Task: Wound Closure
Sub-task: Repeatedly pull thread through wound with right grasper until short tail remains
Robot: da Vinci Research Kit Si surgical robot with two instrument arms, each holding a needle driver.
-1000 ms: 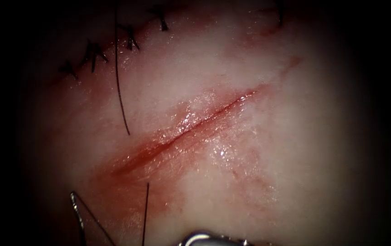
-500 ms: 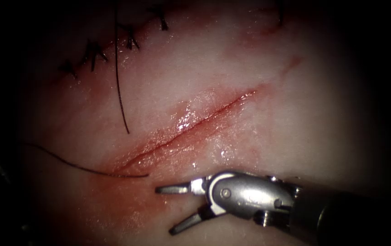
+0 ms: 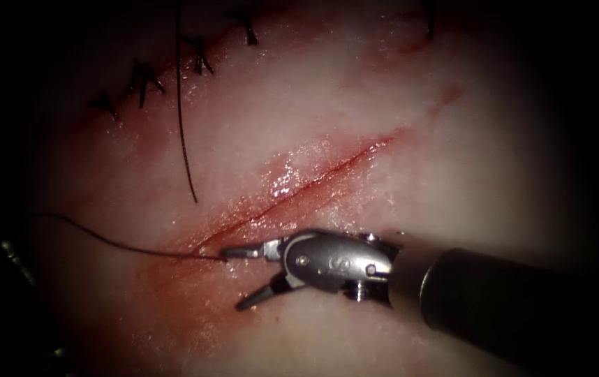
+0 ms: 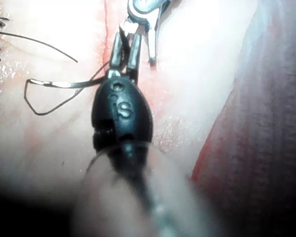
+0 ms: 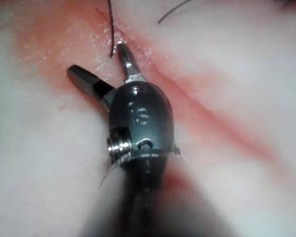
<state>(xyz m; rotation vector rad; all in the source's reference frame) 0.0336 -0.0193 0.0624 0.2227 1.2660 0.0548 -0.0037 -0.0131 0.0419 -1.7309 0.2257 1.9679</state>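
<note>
Left claw [image 4: 124, 49] closed on the needle [image 4: 64, 84] over the tissue [image 4: 197, 74], thread [image 4: 44, 44] nearby

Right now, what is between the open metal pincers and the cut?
The loose end of the black thread, on wet tissue. In the endoscope view, the right end effector sits beside the cut, its upper tip near the thread end.

Toward the upper left of the endoscope view, a slanting row of short black knotted stitches [image 3: 147, 80] with bristling cut ends, set along an older closed seam well apart from the open cut [image 3: 299, 188]. Crossing that row, a long loose black strand [image 3: 181, 126], running down from the top edge and ending free on the left of the open cut. Near the top right, one more dark stitch [image 3: 429, 24] beside a reddish mark. Below it, a faint pink slanting scratch [image 3: 449, 94]. In the left wrist view, a broad dull purple-grey band of ribbed cloth.
</note>
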